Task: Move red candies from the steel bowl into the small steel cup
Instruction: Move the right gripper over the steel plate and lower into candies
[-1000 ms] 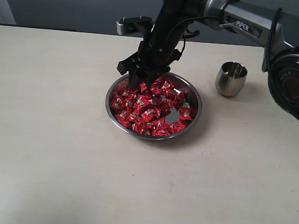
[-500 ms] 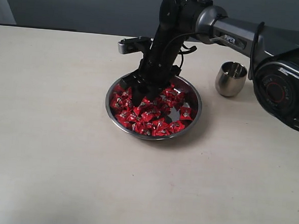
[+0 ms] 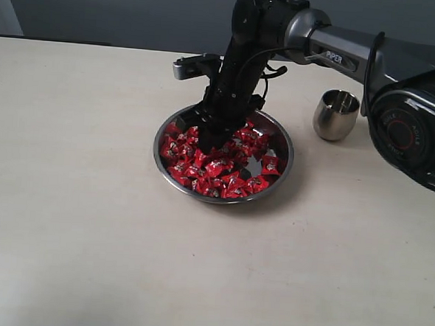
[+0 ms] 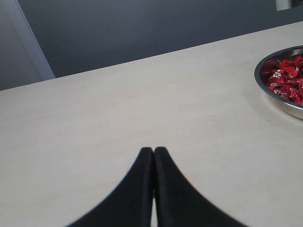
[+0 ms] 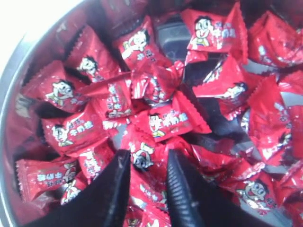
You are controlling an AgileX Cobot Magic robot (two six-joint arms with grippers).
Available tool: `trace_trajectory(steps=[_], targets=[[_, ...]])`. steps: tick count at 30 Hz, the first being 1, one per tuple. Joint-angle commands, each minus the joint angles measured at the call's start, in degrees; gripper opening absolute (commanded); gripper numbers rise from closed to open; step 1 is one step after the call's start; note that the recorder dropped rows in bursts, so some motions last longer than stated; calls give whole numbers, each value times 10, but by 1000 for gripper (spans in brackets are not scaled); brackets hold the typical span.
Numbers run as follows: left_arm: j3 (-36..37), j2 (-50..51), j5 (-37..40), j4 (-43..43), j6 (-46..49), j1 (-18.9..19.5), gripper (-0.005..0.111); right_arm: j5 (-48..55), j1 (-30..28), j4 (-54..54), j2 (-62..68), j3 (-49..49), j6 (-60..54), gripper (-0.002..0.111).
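Observation:
The steel bowl (image 3: 285, 164) sits mid-table, filled with red candies (image 3: 221, 169). My right gripper (image 3: 209, 138) points down into the pile at the bowl's far left side. In the right wrist view its fingers (image 5: 147, 156) are closing around one red candy (image 5: 142, 160), with more candies and the bowl wall (image 5: 16, 101) around them. The small steel cup (image 3: 336, 115) stands upright to the right of the bowl. My left gripper (image 4: 153, 151) is shut and empty above bare table, with the bowl (image 4: 278, 100) off to one side.
The right arm (image 3: 335, 52) reaches in from the upper right, passing above and behind the cup. A grey wall runs behind the table's far edge (image 3: 77, 43). The light tabletop (image 3: 88, 221) stretches out left of and in front of the bowl.
The right gripper has dropped from just above the candies into the pile. Its jaws have narrowed from about half open around one candy. The left gripper has stayed shut and still.

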Motion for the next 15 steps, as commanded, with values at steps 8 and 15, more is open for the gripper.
trace_trajectory(steps=[8,15], targets=[[-1,-2,-4,2,-3,0,0,1,-1,-1,11,-4,-2,26],[-1,-2,-4,2,-3,0,0,1,-1,-1,8,-4,-2,0]])
